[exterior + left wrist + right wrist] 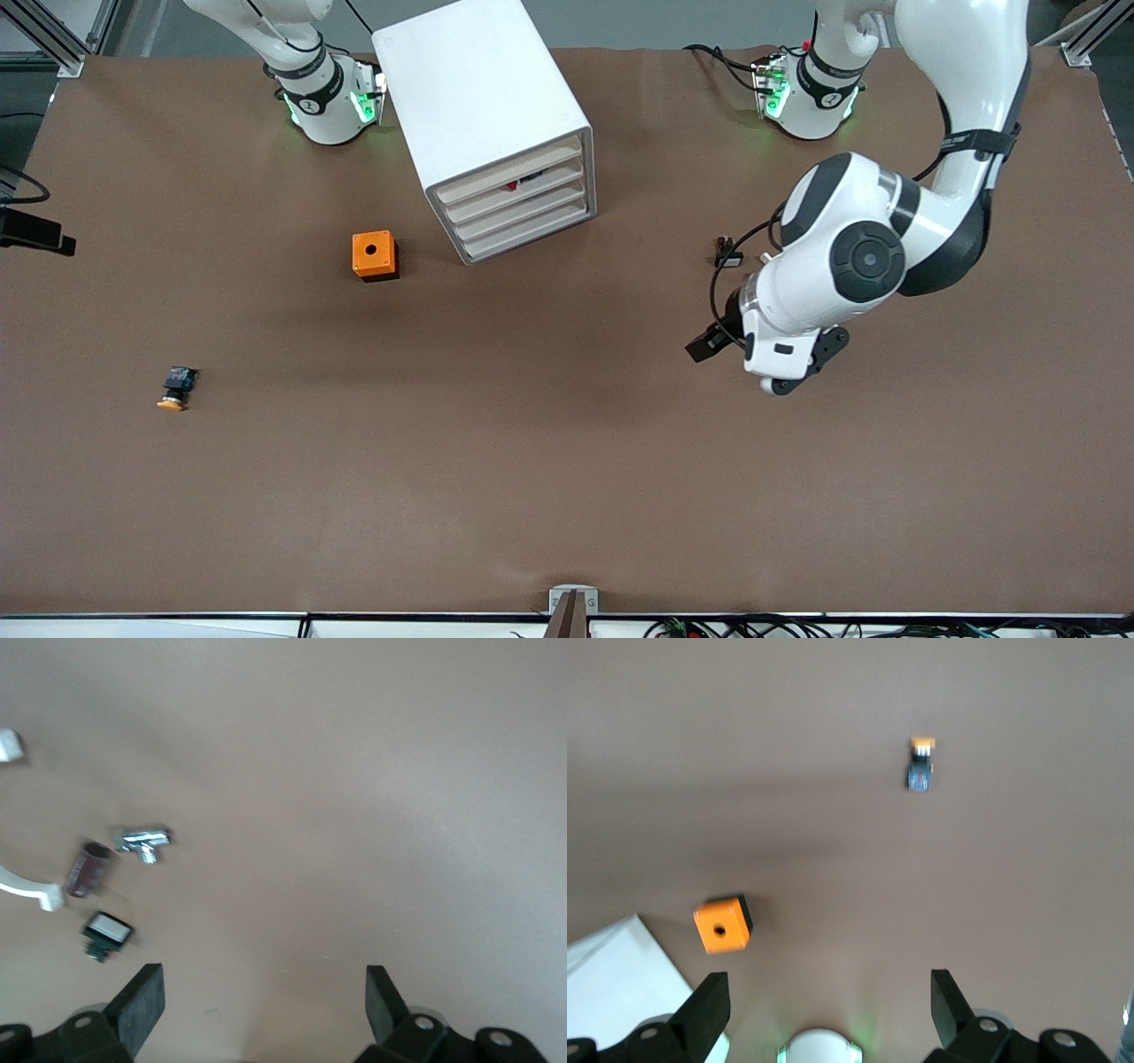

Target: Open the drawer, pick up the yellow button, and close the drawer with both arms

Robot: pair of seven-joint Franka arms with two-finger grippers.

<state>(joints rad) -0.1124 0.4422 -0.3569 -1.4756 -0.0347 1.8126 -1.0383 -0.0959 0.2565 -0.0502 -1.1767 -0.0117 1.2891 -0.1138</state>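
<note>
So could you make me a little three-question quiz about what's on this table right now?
1. True or false: the button lies inside a drawer of the white cabinet.
2. Which is nearer the front camera: A) the orange cube or B) the button?
3. Fill in: the left gripper hangs over bare table with its fingers ____.

Key
1. False. It lies out on the table toward the right arm's end, and all four drawers look closed.
2. B.
3. Open. The right gripper, high over the table, is open too.
</note>
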